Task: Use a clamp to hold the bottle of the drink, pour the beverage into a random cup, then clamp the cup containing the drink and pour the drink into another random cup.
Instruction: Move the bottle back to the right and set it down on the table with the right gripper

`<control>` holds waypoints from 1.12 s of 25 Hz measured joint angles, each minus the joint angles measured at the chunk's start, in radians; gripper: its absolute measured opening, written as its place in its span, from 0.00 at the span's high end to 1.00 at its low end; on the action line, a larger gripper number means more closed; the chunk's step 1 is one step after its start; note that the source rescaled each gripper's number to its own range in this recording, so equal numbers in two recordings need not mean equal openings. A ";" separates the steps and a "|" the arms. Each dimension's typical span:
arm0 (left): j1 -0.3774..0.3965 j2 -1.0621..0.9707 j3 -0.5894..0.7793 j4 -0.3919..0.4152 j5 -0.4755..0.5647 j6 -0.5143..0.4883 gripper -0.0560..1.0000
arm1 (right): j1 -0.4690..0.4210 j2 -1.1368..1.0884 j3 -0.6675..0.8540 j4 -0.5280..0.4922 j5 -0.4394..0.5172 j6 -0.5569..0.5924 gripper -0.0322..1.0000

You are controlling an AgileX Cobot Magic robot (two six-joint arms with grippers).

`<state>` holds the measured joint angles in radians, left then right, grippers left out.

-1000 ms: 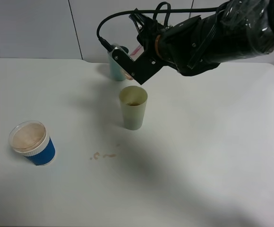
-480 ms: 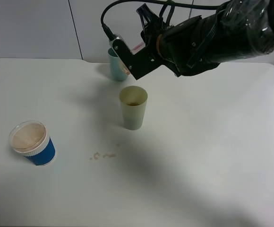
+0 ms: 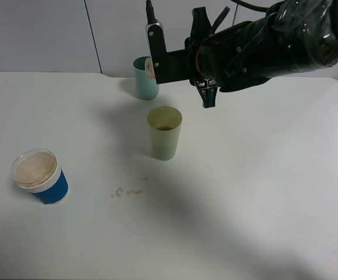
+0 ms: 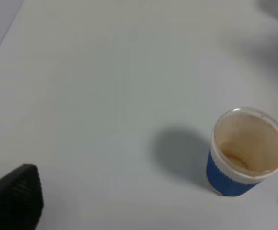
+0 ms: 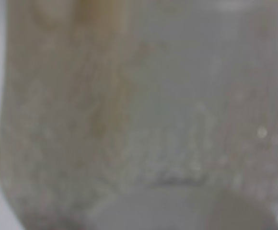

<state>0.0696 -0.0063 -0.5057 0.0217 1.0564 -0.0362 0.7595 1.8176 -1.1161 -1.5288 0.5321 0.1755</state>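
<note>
- The right end effector (image 3: 156, 58) has swung back. A second ago it was tipped down over the pale green cup (image 3: 164, 139); now it is turned away at about the same height, beside the teal cup (image 3: 144, 80) at the back of the desk (image 3: 262, 192).
- It stays clamped shut on the bottle (image 3: 150, 67). From across the room only a pale bit of the bottle shows between the black jaws. The right wrist camera is filled by its cloudy plastic (image 5: 139, 120), too close and blurred to read how much is left inside.
- The pale green cup has not moved. It stands upright mid-desk, and a little dark drink (image 3: 166, 127) shows low inside it.
- To my eye the first pour is over, and the bottle now needs setting down out of the way.
- The left end effector (image 4: 151, 206) hangs with its jaws wide apart and nothing between them, looking down at the blue cup (image 4: 247, 153). That cup sits well apart from the green one, near the desk's left side, and is brownish inside.
- A few small drips (image 3: 127, 191) lie on the desk between the two cups, same as before.
- Next, I'd guess, comes gripping the green cup and carrying it to the blue one. It is tall and light, so a squeeze too high up could tip it.
</note>
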 joint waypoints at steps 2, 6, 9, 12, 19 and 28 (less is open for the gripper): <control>0.000 0.000 0.000 0.000 0.000 0.000 0.00 | 0.000 0.000 0.000 0.037 0.001 0.047 0.97; 0.000 0.000 0.000 0.000 0.000 0.000 0.00 | 0.000 0.000 0.000 0.121 -0.001 0.169 0.97; 0.000 0.000 0.000 0.000 0.000 0.000 0.00 | 0.000 0.000 0.000 0.191 -0.016 0.264 0.97; 0.000 0.000 0.000 0.000 0.000 0.000 0.00 | 0.000 0.000 0.000 0.248 -0.034 0.333 0.97; 0.000 0.000 0.000 0.000 0.000 0.000 0.00 | -0.020 0.000 0.000 0.401 -0.070 0.404 0.97; 0.000 0.000 0.000 0.000 0.000 0.000 0.00 | -0.134 0.000 0.000 0.524 -0.195 0.407 0.97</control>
<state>0.0696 -0.0063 -0.5057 0.0217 1.0564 -0.0362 0.6251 1.8176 -1.1161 -1.0051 0.3374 0.5828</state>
